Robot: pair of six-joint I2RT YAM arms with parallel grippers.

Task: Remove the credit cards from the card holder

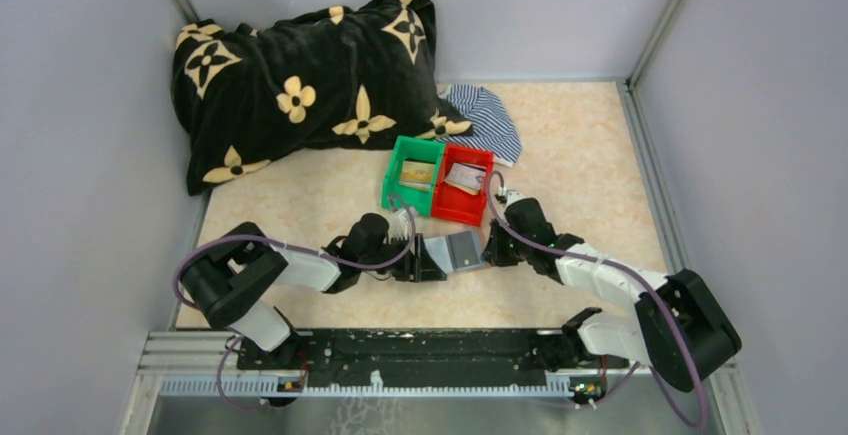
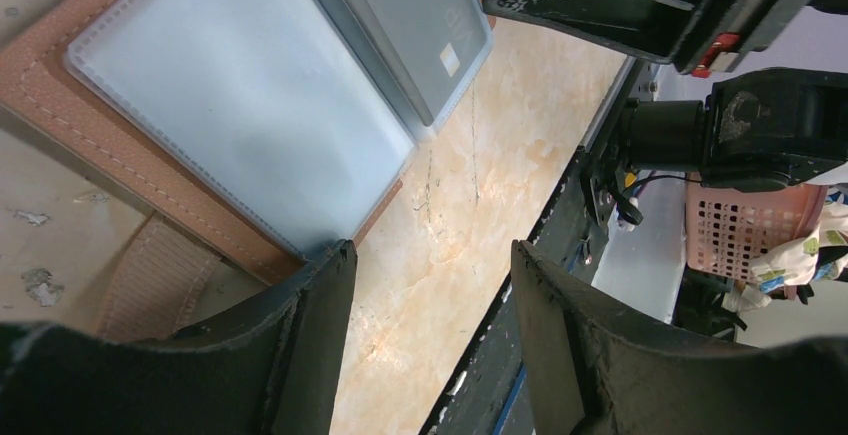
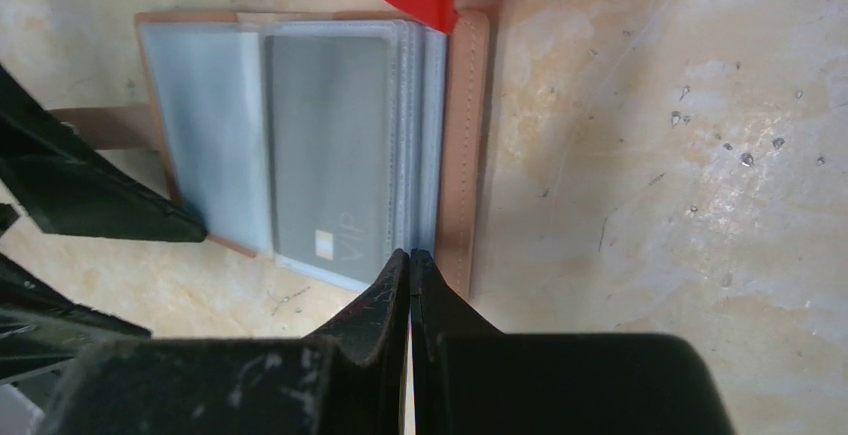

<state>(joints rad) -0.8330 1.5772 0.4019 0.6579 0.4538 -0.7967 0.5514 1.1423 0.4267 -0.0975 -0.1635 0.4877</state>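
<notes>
The card holder (image 1: 452, 252) lies open on the table between my two grippers, its brown edge (image 3: 465, 135) and blue-grey sleeves (image 2: 240, 95) facing up. A grey credit card (image 3: 330, 135) marked VIP sits in the top sleeve (image 2: 410, 15). Another card lies in the green bin (image 1: 418, 172) and another in the red bin (image 1: 465, 177). My left gripper (image 2: 428, 265) is open at the holder's left corner, with only bare table between its fingers. My right gripper (image 3: 410, 255) is shut, its tips at the near edge of the sleeves; whether they pinch a sleeve is not visible.
The green bin (image 1: 398, 187) and red bin (image 1: 458, 211) stand side by side just beyond the holder. A black pillow with tan flowers (image 1: 300, 85) and a striped cloth (image 1: 490, 125) lie at the back. The black rail (image 1: 420, 350) runs along the near edge.
</notes>
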